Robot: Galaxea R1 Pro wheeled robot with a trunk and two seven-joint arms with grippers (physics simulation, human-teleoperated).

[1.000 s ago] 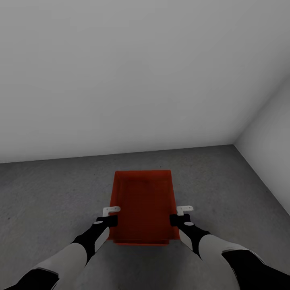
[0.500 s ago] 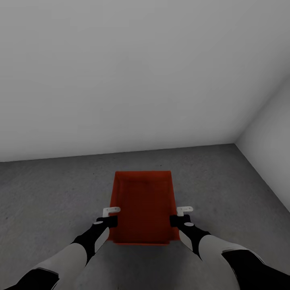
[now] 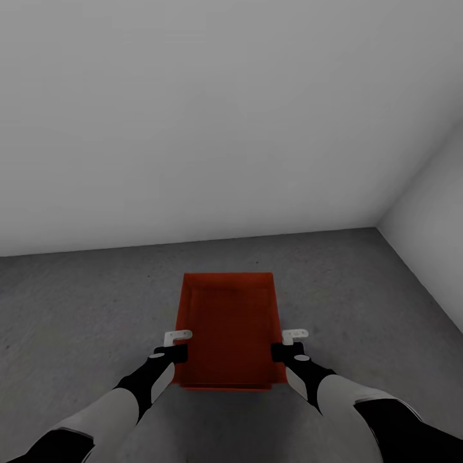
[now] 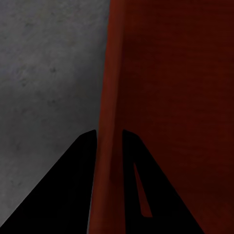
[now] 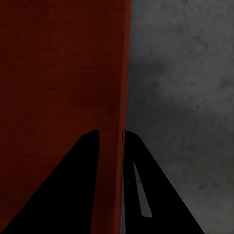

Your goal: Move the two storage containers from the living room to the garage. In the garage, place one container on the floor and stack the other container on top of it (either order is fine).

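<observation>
Head view, container: we see an orange-red storage container [image 3: 229, 328], open top up, over the dark grey floor [image 3: 77, 308] of the garage, with its far end toward the pale grey wall [image 3: 193, 116]. A second red edge shows just under its near end, so we may be looking at two containers nested or stacked; we cannot tell which.
Head view, left gripper: our left gripper [image 3: 175, 345] sits at the container's left long wall, near its near end, one dark finger [image 3: 178, 335] on each side of the wall.
Head view, right gripper: our right gripper [image 3: 289, 344] sits at the right long wall, opposite the left one.
Head view, room: a second pale wall [image 3: 431, 257] meets the first in a corner at the right.

Left wrist view, grip: the two dark fingers [image 4: 73, 195] stand narrow, one on each side of the red wall [image 4: 109, 146], pinching it; the container's inside lies on one side and grey floor [image 4: 44, 73] on the other.

Right wrist view, grip: the fingers [image 5: 68, 195] are likewise narrow and clamped on the thin red wall [image 5: 113, 161], with the red interior [image 5: 58, 63] on one side and the rough grey floor [image 5: 185, 87] on the other.
</observation>
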